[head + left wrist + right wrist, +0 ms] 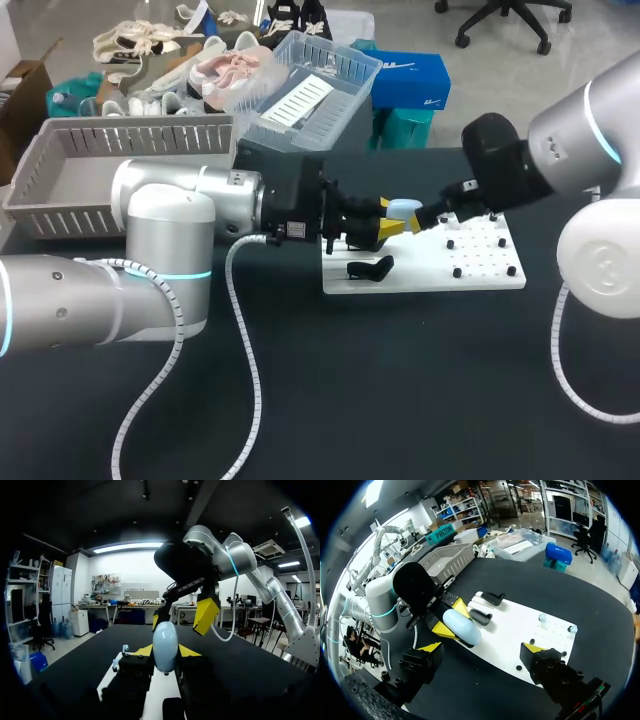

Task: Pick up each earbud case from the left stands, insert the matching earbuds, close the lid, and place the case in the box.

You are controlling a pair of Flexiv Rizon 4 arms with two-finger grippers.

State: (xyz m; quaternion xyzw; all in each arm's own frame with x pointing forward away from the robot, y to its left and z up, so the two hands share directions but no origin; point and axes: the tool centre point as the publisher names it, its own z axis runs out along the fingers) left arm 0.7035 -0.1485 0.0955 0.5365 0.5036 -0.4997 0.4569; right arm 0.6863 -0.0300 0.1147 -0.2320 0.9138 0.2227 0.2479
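L tool [392,226] grips case [165,645]; L-wrist: R tool [181,619] open.

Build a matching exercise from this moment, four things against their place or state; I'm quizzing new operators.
Things:
1. pale blue earbud case
2. right gripper
3. grey basket
4. white board

Place or state:
A. open, holding nothing
B. at the table's rear left, behind the left arm
C. carries a black stand
D. clamped in the left gripper

Pairs: 1-D, 2-A, 3-B, 4-C.
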